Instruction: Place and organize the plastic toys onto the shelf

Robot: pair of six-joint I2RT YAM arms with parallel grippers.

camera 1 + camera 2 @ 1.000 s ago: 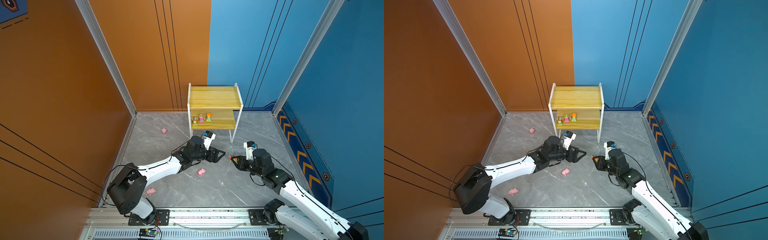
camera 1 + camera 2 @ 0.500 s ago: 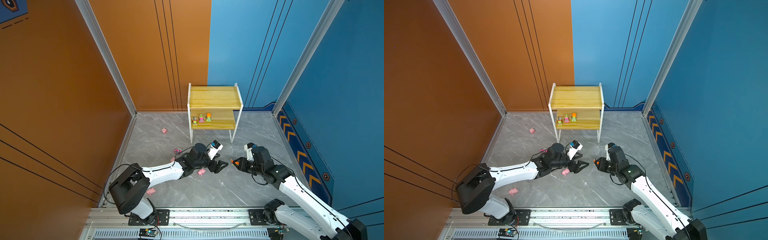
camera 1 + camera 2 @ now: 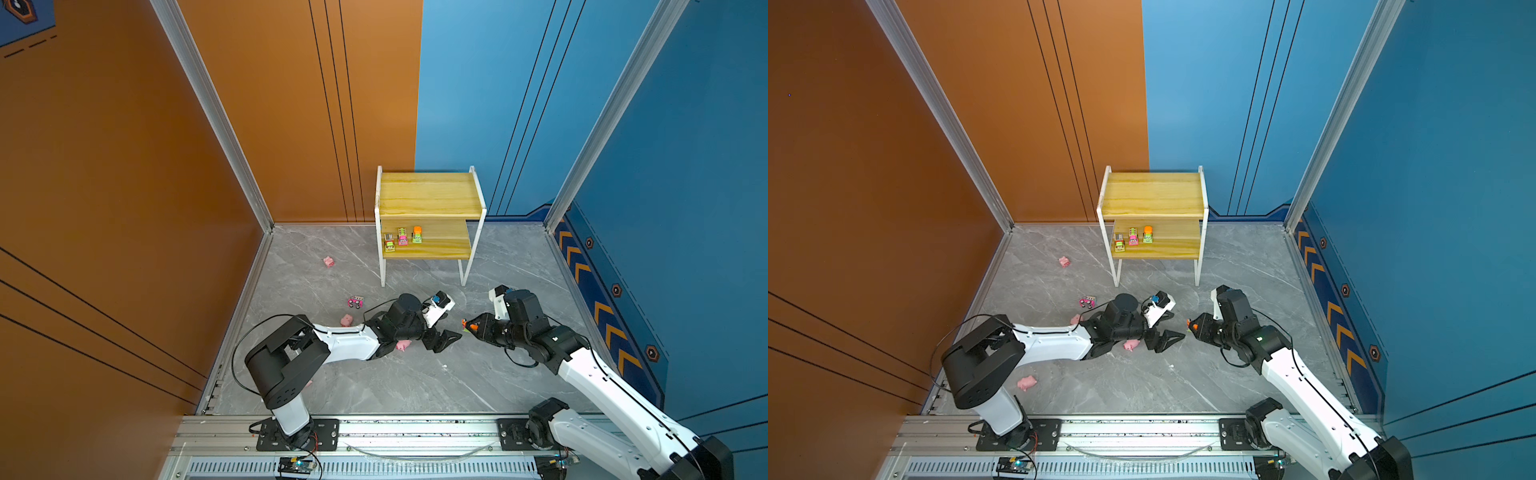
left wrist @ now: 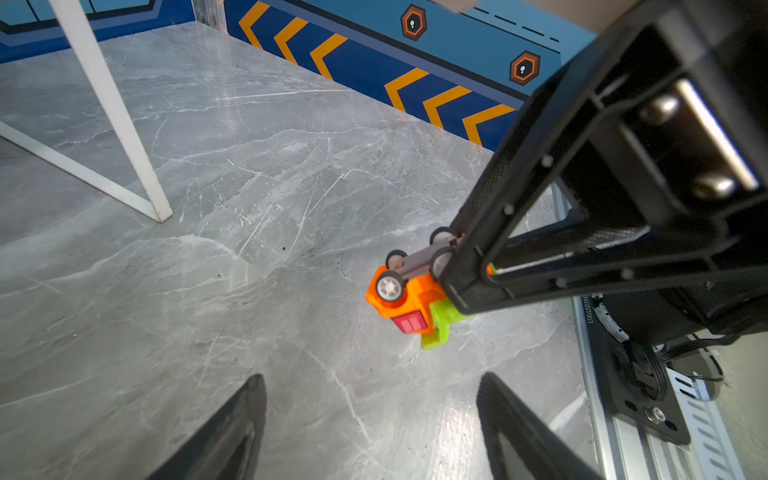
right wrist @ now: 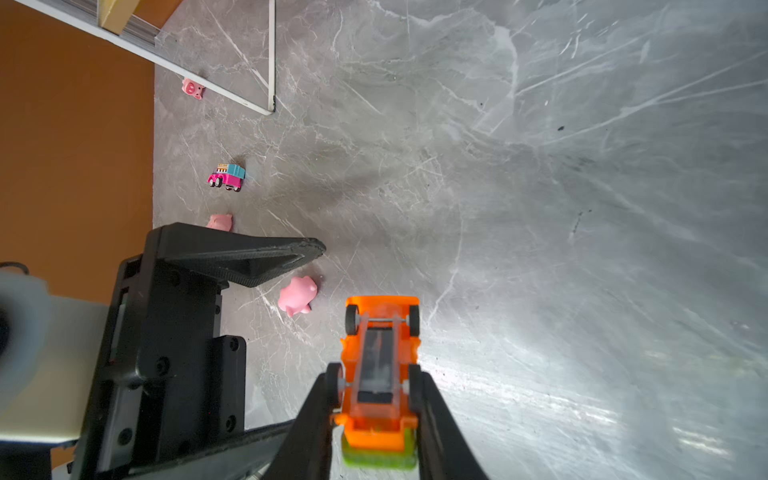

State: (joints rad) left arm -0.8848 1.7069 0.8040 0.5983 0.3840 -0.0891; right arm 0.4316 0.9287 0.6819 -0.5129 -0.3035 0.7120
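Pink dots the grey marble desk (image 3: 407,386) on the left: one pig (image 3: 328,261) sits far out toward the orange wall, a pink truck (image 3: 355,302) lies nearer in, and another pig (image 3: 346,320) rests just beside the left arm. A third pig (image 3: 1027,382) lies close to the left arm's base, and a fourth pig (image 3: 403,345) is tucked right against the left gripper (image 3: 442,338), whose fingers (image 4: 232,432) stand spread and hold nothing. Centre back, the shelf (image 3: 430,199) carries three trucks (image 3: 402,239) in a row on its lower board, while the top board is bare. Over to the right, the right gripper (image 3: 471,325) has its fingers (image 5: 309,419) pinching an orange truck (image 5: 380,374) by its sides, wheels turned up toward the wrist camera, well above the desk. The two grippers sit nose to nose, nearly touching. That's the danger: any swing from either arm could knock the truck loose or send the nearby pig skidding. The grip is on a narrow, slick plastic body, so a tilt on the way to the shelf could let it slip. It is also upside down, so it could land on its roof.
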